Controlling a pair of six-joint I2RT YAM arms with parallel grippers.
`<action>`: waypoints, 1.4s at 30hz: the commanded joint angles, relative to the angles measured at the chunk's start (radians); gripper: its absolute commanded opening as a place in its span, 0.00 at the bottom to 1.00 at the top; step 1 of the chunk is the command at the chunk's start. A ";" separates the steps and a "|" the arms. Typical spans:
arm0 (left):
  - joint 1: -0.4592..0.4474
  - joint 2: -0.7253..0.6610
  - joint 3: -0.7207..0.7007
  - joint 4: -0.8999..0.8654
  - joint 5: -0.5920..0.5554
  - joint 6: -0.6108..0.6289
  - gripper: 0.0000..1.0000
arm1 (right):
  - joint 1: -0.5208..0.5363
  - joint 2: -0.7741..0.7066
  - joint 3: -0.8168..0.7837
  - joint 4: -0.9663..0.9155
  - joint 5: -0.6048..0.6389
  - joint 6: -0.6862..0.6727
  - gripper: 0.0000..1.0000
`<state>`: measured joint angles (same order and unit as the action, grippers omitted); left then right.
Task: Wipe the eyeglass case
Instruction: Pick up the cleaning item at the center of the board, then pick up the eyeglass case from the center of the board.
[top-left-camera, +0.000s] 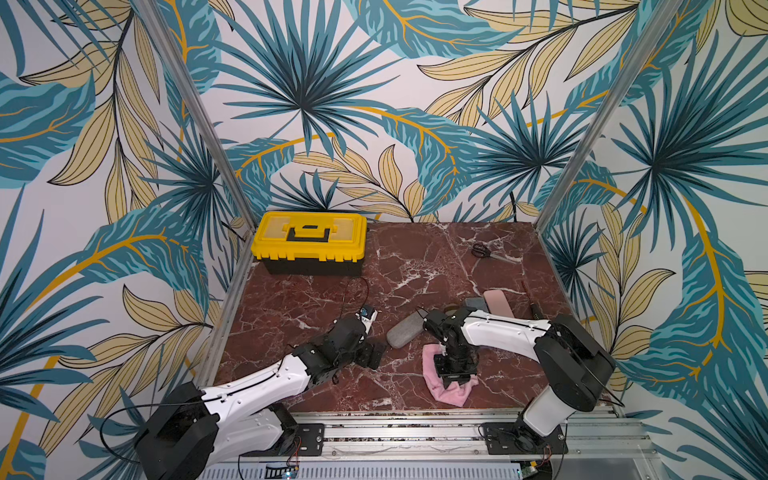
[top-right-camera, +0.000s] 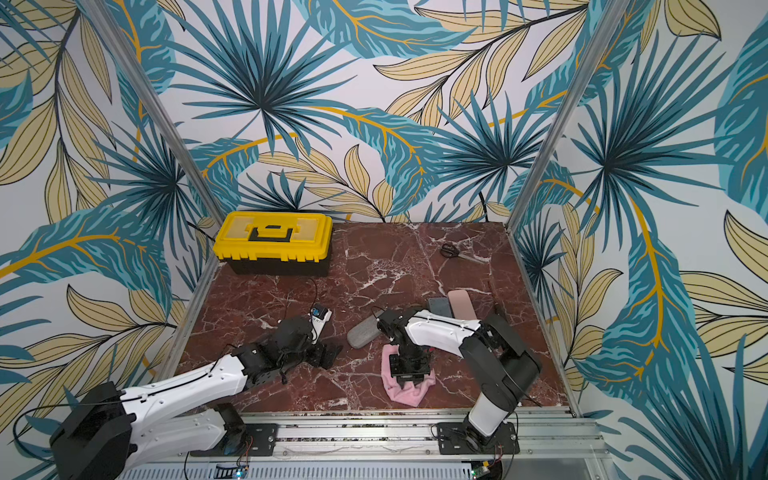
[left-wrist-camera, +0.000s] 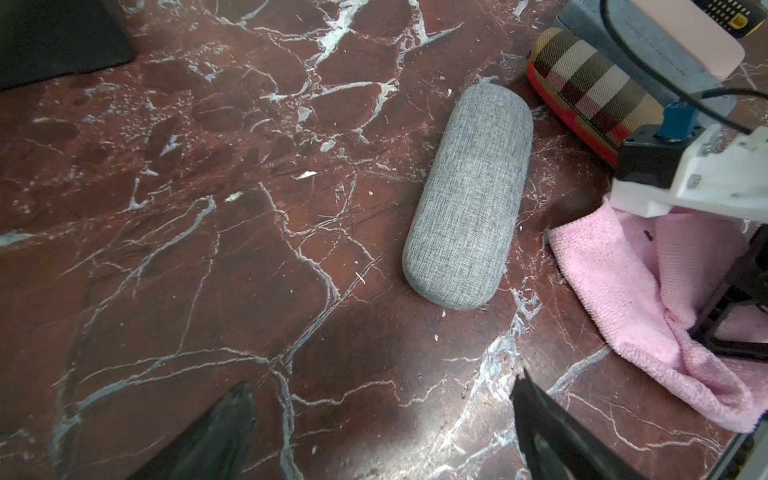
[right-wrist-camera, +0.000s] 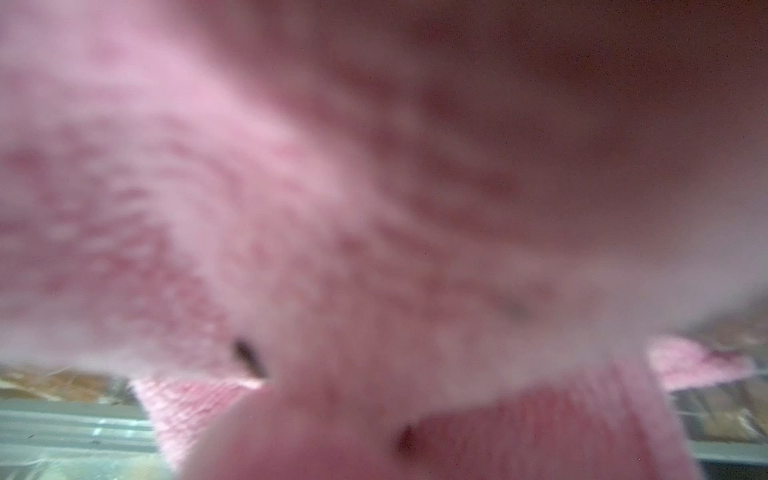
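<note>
Eyeglass case (top-left-camera: 405, 330), grey fabric: flat on your marble table (top-left-camera: 415, 257), between the arms, near the pink cloth (top-left-camera: 455, 395) but apart from it; left gripper (left-wrist-camera: 382, 380): jaws wide, empty, short of the case; right gripper (top-left-camera: 454, 372): down on the cloth; you cannot tell whether it grips.

Even light; right wrist view: cloth (right-wrist-camera: 291, 208) unfocused.

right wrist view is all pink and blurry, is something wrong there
Nothing broken: the pink cloth fills that view, out of focus, because the right gripper is down in it. In both top views the cloth lies crumpled near the grey eyeglass case, not touching it.
</note>
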<state>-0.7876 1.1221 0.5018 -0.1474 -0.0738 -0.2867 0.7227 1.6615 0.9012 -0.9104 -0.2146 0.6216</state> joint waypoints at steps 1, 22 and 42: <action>-0.029 0.028 0.046 0.015 -0.025 0.062 1.00 | -0.006 -0.046 -0.028 0.084 0.028 0.001 0.07; 0.003 0.566 0.398 0.007 0.096 0.411 1.00 | -0.176 -0.241 0.156 -0.132 0.098 -0.092 0.00; 0.025 0.526 0.327 0.079 0.135 0.380 0.69 | -0.164 -0.168 0.240 -0.106 0.174 -0.056 0.00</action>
<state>-0.7685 1.6932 0.8623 -0.0898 0.0750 0.1116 0.5388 1.4639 1.1084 -1.0248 -0.0704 0.5457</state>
